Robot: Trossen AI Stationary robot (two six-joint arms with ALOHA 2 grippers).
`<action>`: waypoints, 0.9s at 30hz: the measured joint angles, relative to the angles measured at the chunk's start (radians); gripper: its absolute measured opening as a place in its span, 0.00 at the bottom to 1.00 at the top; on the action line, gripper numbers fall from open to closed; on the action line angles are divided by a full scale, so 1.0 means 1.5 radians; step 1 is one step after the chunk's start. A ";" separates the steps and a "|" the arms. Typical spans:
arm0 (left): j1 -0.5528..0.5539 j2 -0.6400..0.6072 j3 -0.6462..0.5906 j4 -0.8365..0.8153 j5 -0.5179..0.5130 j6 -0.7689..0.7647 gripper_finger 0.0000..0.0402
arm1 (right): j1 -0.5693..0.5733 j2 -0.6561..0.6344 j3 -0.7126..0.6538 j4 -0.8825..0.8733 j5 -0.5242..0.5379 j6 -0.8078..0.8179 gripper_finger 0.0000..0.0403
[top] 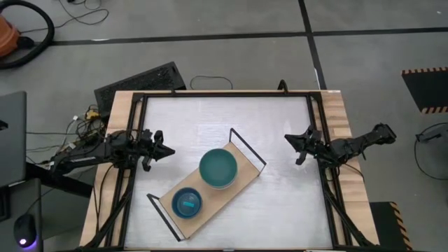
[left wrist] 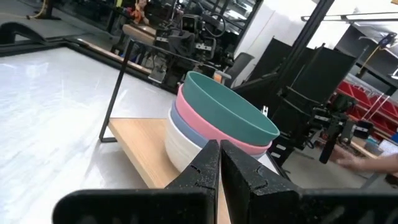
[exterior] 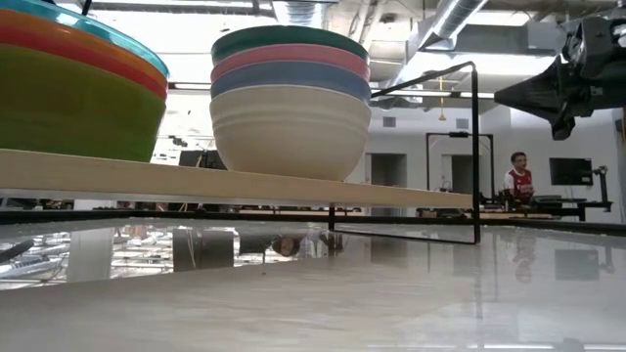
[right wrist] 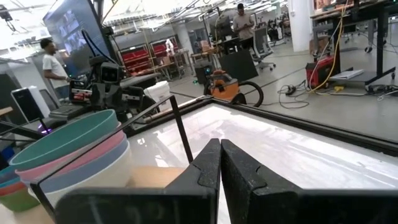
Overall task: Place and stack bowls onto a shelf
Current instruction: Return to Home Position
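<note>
Bowls (exterior: 290, 127) in two stacks on shelf (top: 245, 176), middle of table (top: 280, 203): teal-topped large stack (top: 218, 168), cyan-topped small stack (top: 187, 202). From above we see top bowls only; small stack cut off in low view. Left gripper (top: 168, 150) and right gripper (top: 289, 138) flank shelf, clear of it, both pinched closed, empty.

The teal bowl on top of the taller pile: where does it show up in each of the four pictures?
High view: the teal bowl is at the picture's centre.
Low view: upper middle, topmost.
Left wrist view: centre, topmost.
Right wrist view: left edge, topmost.
Shared landmark: the black wire loop frame beside it.
</note>
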 joint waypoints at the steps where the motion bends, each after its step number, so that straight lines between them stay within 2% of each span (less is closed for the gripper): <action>1: 0.000 0.000 0.000 0.000 0.000 0.000 0.00 | 0.000 0.000 0.000 0.000 0.000 0.000 0.10; 18: 0.000 0.000 0.000 -0.001 0.000 0.000 0.00 | 0.000 0.000 -0.001 -0.001 0.000 -0.001 0.10; 19: 0.000 0.000 0.001 0.001 0.011 -0.004 0.00 | 0.000 0.000 -0.001 -0.001 0.000 -0.001 0.10; 23: -0.001 -0.003 0.004 0.039 0.146 -0.066 0.00 | 0.000 0.000 -0.001 -0.002 0.000 -0.001 0.10; 27: 0.000 -0.002 0.004 0.017 0.178 -0.082 0.00 | 0.000 0.000 -0.001 -0.002 0.000 -0.001 0.10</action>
